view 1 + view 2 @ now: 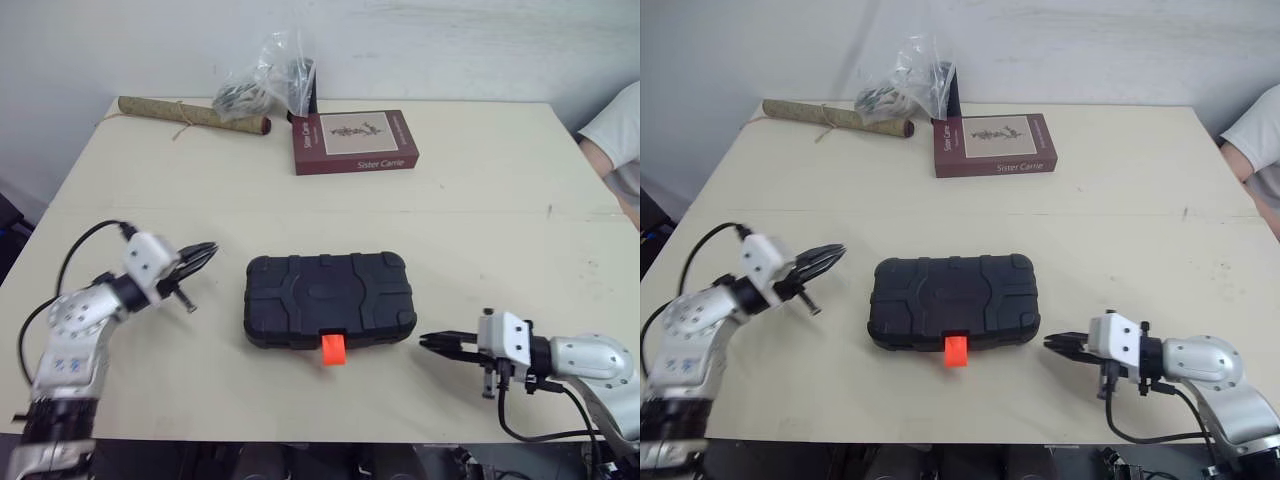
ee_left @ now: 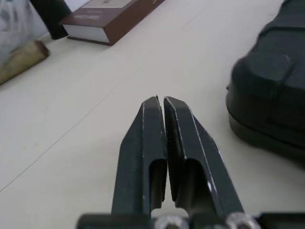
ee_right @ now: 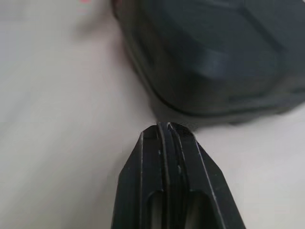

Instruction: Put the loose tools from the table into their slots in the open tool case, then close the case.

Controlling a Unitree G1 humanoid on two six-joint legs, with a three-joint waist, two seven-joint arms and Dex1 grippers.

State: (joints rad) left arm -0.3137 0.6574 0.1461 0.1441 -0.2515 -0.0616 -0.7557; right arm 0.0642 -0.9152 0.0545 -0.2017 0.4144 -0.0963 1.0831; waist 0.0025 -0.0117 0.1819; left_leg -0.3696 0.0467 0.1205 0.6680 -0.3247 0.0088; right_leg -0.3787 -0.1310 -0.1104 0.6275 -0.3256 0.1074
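Observation:
The black tool case [image 1: 330,298] lies shut in the middle of the table, its orange latch [image 1: 332,350] hanging at the front edge. My left gripper [image 1: 207,250] is shut and empty, hovering just left of the case; the case's corner [image 2: 271,105] appears beside its fingers [image 2: 152,143] in the left wrist view. My right gripper [image 1: 428,342] is shut and empty too, its tips a short way from the case's front right corner [image 3: 209,62]. No loose tools lie on the table.
A dark red book [image 1: 354,141] lies at the back centre. To the left of it are a crumpled clear plastic bag [image 1: 262,82] and a rolled brown mat [image 1: 190,115]. A person's white sleeve [image 1: 615,130] reaches in at the right edge.

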